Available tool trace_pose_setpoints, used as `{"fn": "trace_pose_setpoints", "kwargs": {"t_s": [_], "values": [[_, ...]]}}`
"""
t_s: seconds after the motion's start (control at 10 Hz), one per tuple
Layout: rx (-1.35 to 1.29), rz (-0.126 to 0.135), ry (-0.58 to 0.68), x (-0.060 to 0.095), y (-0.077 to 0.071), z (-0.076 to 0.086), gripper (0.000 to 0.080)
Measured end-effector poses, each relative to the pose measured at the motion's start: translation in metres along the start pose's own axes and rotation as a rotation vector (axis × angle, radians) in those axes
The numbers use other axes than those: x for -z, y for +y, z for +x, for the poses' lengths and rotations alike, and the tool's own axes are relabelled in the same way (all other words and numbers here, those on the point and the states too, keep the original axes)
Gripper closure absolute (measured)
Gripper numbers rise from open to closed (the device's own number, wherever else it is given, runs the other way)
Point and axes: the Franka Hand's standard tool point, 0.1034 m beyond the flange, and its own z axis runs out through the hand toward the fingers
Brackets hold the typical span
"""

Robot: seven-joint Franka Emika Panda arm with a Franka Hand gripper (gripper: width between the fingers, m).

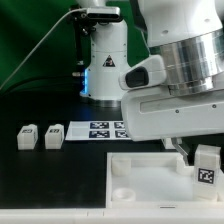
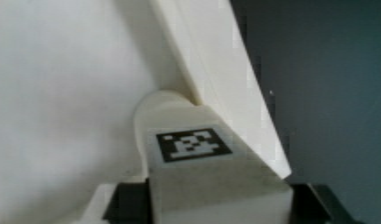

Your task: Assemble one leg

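End effector (image 2: 222, 206) clamps leg (image 2: 183, 112) (tag (image 2: 192, 144) visible).

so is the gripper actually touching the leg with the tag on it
Touching. The wrist view shows the leg sitting between the gripper, with its dark fingers flush against both sides and no gap.

- The big white arm (image 1: 185, 55) reaches down from the top on the exterior view's right.
- Its tool (image 1: 204, 158) hangs low and points down.
- Two dark fingers (image 2: 130, 203) squeeze the leg (image 2: 201, 130) between them.
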Motion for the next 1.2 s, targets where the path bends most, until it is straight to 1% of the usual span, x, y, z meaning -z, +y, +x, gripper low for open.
{"fn": "trace_pose_setpoints", "kwargs": {"t_s": [0.1, 0.3, 0.4, 0.6, 0.8, 0.9, 1.0, 1.1, 1.2], "values": [[-0.156, 0.024, 0.020, 0.002, 0.001, 0.001, 0.0481], [-0.596, 0.082, 0.037, -0.001, 0.006, -0.002, 0.0481], [-0.779, 0.103, 0.023, -0.003, 0.003, -0.007, 0.0481], [-0.924, 0.119, 0.005, -0.004, 0.000, -0.010, 0.0483], [-0.840, 0.117, 0.010, -0.004, 0.000, -0.010, 0.0484], [-0.836, 0.117, 0.010, -0.005, 0.000, -0.010, 0.0300], [-0.769, 0.116, 0.014, -0.005, 0.000, -0.010, 0.0199], [-0.533, 0.078, -0.001, -0.005, 0.000, -0.011, 0.0199], [-0.325, 0.050, -0.006, -0.004, -0.002, -0.006, 0.0160]]}}
